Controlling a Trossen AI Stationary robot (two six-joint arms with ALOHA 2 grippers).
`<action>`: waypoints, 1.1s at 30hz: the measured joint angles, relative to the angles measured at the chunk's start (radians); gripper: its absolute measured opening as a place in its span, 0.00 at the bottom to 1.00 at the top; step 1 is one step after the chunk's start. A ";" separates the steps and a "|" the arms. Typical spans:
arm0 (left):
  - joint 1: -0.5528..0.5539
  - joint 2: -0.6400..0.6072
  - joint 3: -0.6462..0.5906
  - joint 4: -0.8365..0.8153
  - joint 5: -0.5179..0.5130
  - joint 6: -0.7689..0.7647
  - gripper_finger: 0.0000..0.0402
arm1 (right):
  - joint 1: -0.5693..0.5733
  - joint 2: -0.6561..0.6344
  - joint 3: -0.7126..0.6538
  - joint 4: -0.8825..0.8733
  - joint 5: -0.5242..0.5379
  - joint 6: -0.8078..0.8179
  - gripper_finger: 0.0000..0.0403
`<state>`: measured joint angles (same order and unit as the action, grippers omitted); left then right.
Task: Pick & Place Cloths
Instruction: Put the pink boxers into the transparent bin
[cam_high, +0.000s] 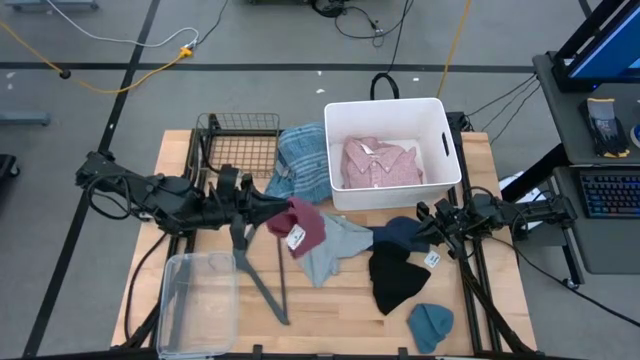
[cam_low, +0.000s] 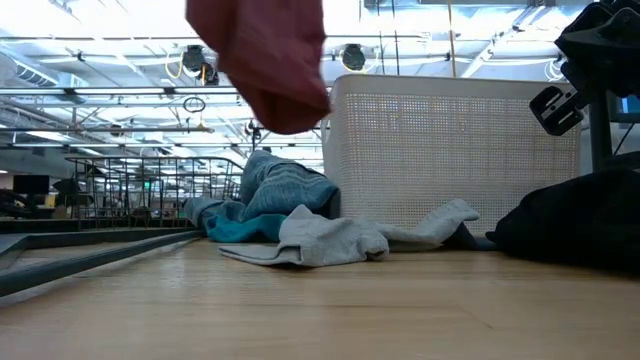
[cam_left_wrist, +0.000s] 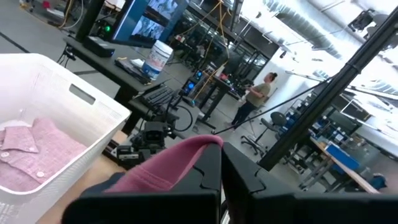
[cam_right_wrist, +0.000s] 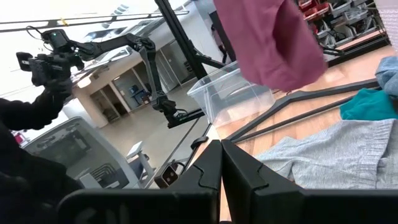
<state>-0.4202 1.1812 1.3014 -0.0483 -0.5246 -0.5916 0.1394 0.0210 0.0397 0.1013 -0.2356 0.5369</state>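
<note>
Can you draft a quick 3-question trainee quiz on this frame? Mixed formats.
1. True or false: the pink button shirt lies inside the white plastic tub.
2. Multiple choice: the left gripper is shut on which item? A) the black knit beanie B) the maroon cloth with a white tag C) the grey V-shaped hanger bar
3. Fill in: in the low view, the maroon cloth hangs ____ the wooden table, not resting on it.

Key:
1. True.
2. B. It dangles from the left gripper, beside the tub.
3. Above. The right gripper is near the navy cloth, holding nothing visible.
</note>
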 joint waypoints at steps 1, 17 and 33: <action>0.000 0.000 0.000 0.000 0.000 -0.016 0.00 | 0.000 0.000 0.000 0.000 0.000 0.000 0.01; -0.014 -0.006 0.000 -0.197 0.063 -0.558 0.00 | 0.000 0.000 0.000 -0.007 -0.001 -0.002 0.01; 0.041 0.178 0.388 -0.760 0.104 -0.497 0.00 | 0.000 0.000 0.000 -0.009 -0.001 0.000 0.01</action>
<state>-0.3790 1.3593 1.6894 -0.8078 -0.4208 -1.0890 0.1394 0.0210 0.0398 0.0921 -0.2367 0.5367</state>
